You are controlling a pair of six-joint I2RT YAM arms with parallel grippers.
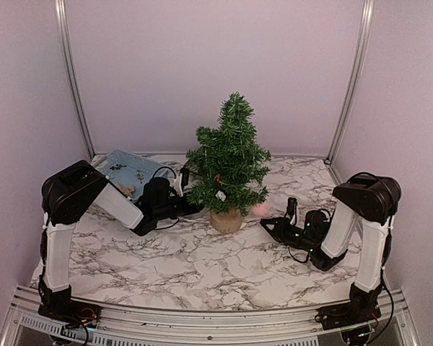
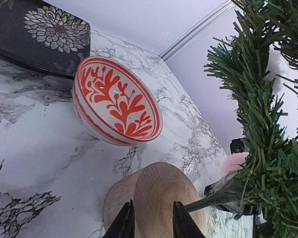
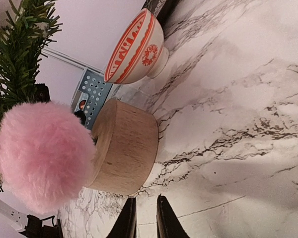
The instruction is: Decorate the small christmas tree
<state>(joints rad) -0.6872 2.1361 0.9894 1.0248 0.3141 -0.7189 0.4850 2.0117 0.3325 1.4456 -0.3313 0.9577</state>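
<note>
Decorating looks barely started: the small christmas tree [image 1: 229, 155] stands upright on its tan stump [image 1: 226, 220] in the middle of the marble surface [image 1: 202, 267]. It is centred between the arms, probably so that either can reach its branches. One white ornament [image 1: 221, 195] sits low in the needles. A pink pom-pom [image 3: 42, 153] is at the lowest branches just right of the stump; I cannot tell whether it hangs or rests there.

The left hand [image 2: 153, 220] is low beside the tree and aimed at the stump, its fingers a little apart and gripping nothing. The right hand [image 3: 146, 218] faces the stump from the other side, near the pom-pom, with its fingers drawn almost together and empty.

A patterned tray [image 1: 119, 164] of small trinkets lies back-left within the left arm's reach and is likely the supply. A red-and-white bowl [image 2: 116, 101] stands behind the stump, seemingly out of the working path.
</note>
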